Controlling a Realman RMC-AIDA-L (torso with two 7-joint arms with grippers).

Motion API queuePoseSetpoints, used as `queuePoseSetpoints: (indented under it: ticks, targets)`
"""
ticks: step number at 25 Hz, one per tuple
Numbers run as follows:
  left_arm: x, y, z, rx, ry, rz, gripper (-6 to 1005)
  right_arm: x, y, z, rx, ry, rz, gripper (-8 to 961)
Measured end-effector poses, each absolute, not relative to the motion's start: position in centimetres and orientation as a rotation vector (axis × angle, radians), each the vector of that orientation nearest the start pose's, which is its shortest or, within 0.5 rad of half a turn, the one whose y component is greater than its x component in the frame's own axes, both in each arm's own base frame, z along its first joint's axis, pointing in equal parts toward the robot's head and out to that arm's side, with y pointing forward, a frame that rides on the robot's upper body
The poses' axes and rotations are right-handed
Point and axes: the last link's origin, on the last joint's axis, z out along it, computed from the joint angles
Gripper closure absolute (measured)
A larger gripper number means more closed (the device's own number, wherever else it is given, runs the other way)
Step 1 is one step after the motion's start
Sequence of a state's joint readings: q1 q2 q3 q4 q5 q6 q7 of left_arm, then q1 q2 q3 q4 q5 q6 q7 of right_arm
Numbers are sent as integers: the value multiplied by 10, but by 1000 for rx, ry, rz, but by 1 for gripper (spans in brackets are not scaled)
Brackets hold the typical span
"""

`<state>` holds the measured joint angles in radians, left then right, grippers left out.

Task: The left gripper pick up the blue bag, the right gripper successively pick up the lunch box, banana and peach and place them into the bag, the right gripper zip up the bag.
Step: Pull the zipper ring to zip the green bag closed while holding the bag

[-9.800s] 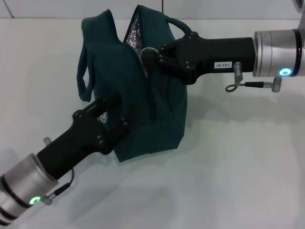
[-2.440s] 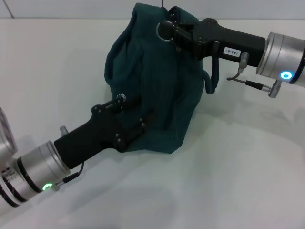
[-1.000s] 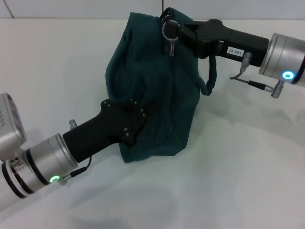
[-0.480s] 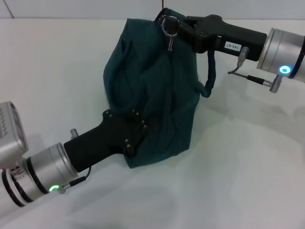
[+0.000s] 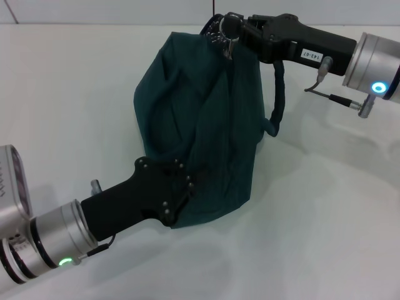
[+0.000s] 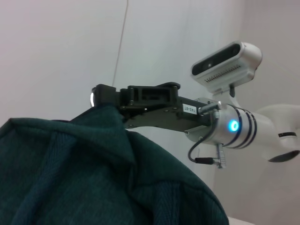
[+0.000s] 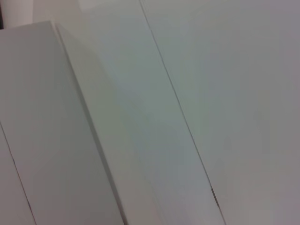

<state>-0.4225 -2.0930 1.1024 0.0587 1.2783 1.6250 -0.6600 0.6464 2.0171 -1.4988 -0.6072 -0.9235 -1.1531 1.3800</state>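
Right claw [image 5: 226, 28] seemingly pinches zip pull [image 5: 229, 44] (blue bag [image 5: 200, 125] still partly open).

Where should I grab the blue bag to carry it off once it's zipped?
Take the blue bag by its rope handle, which hangs free in a loop on the robot's right flank below the right gripper. Come from that side; the left gripper blocks the near lower corner.

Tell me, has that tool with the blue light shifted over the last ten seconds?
Yes. The right tool has carried the zip ring up the blue bag, toward the table's far edge.
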Motion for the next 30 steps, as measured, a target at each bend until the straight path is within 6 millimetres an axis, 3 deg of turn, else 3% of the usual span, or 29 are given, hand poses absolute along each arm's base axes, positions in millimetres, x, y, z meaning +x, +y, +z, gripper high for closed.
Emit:
queuePoseSetpoints:
  ticks: [8, 14, 18, 30]
  targets:
    - [-269, 238, -71, -2506, -398, -1175, 943, 147, 384, -26, -2534, 524, 1204, 906]
    - [-271, 242, -60, -2418, -387, -1204, 943, 158, 351, -20, -2590, 473, 1339, 905]
    - [-272, 244, -51, -2377, -353, -1216, 944, 165, 344, -16, -2585, 538, 1360, 905]
    - [-265, 237, -25, -2531, -173, -1312, 947, 163, 336, -13, -2619, 582, 1411, 904]
